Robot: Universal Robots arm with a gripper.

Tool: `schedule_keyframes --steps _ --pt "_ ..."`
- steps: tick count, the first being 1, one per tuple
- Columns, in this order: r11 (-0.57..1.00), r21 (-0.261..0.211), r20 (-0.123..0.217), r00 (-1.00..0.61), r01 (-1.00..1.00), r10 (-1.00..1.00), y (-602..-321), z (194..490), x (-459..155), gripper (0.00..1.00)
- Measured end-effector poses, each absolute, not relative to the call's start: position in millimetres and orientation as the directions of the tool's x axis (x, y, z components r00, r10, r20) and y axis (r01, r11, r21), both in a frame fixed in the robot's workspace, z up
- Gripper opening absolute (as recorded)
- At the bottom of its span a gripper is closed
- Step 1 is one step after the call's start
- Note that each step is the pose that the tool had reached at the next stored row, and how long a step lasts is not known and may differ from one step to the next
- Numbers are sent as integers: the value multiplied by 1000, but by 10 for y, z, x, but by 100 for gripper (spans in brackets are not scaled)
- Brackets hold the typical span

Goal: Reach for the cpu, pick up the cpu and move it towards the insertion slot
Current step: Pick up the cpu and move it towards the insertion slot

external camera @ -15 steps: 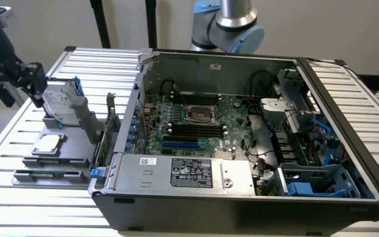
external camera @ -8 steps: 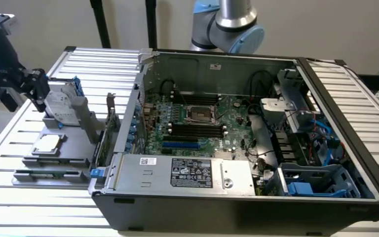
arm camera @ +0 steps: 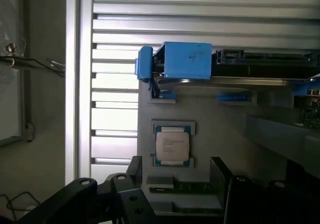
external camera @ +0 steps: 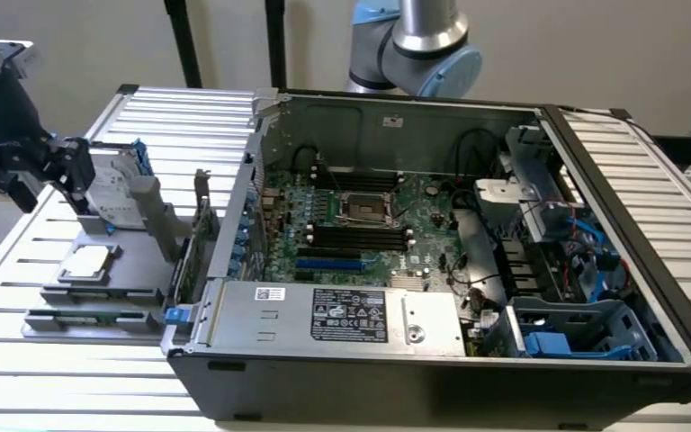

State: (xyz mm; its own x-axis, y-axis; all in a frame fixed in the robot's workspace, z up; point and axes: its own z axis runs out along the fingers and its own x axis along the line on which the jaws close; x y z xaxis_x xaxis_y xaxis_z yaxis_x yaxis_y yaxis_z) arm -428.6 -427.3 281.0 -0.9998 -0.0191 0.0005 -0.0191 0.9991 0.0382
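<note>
The pincer (arm camera: 175, 186) is hanging released, dark fingers (arm camera: 219, 171) spread and gripping nothing, above the cpu (arm camera: 172, 146), which is lying flat in a grey tray (arm camera: 225, 129) on the bench (external camera: 10, 306) at the exterior view's left, well apart from the insertion slot (external camera: 363, 209) at mid-frame. The reach seems to be proceeding; grasping would be calling for a level descent astride the chip.
</note>
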Motion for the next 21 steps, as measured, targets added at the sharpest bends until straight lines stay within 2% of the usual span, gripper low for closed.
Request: schedule_keyframes --steps 21 --pt "999 38 1 -1000 -19 -19 -4344 2428 -4281 65"
